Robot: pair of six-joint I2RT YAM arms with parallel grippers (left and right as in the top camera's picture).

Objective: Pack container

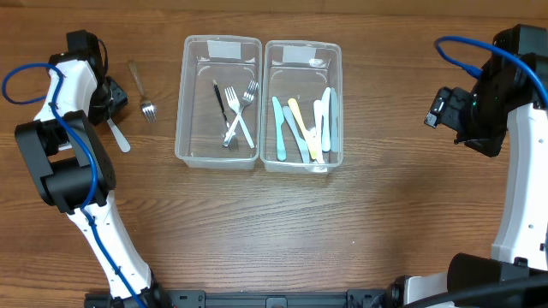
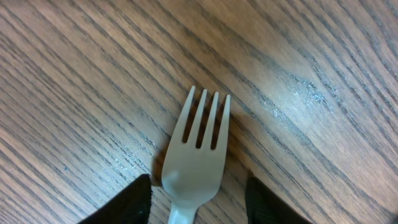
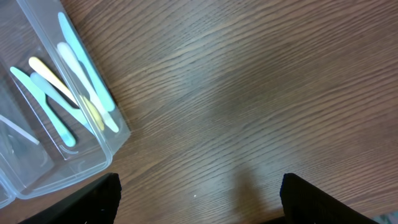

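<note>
Brown wood-grain table point(image 1: 385, 222), left pincer point(image 2: 199, 186) part-open astride white fork point(image 2: 196, 155), right pincer point(image 3: 200, 186) wide beside clear bin point(image 3: 74, 174)

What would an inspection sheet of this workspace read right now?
surface: wood-grain table.
job's things: left bin holds forks; right bin holds knives; white fork and grey fork lie on the table left of the bins.
clutter: nothing seen.
grippers: left jaws open, astride the white fork; right jaws open, empty, over the table.
cables: blue cables on both arms.
surroundings: nothing seen.
</note>
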